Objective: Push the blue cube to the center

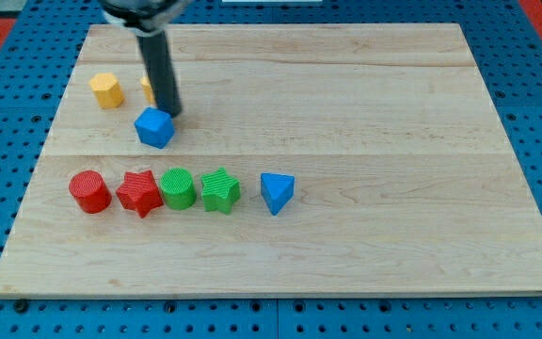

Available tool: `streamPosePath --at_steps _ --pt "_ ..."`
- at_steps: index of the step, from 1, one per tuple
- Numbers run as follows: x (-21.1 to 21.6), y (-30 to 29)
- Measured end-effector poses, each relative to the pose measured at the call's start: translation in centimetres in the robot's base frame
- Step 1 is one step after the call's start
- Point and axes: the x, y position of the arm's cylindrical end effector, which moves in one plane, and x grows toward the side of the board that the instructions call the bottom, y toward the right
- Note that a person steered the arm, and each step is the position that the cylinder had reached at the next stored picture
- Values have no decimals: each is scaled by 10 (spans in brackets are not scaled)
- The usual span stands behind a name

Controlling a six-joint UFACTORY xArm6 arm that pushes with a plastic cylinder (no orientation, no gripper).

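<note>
Tip (170,112) down on the desk (365,113), touching the blue cube (154,127) at its far right edge. Cube far left, well off centre, beyond a row: red cylinder (89,191), red star (139,193), green cylinder (177,188), green star (220,190), blue wedge (276,192). No pincer to judge.

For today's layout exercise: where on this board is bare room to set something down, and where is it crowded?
Bare: the board right of the blue triangular block, and the strip below the row. Crowded: the left, where my tip touches the blue cube.

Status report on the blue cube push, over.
My tip just above blue cube, at its top-right. Cube left of center. Path rightward clear; blue triangular block sits lower.
</note>
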Motion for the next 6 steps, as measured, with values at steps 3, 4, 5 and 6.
streamPosePath --at_steps 3,4,5,6 --pt "8 -36" --pt "26 -34" --pt "37 -14" --pt "37 58"
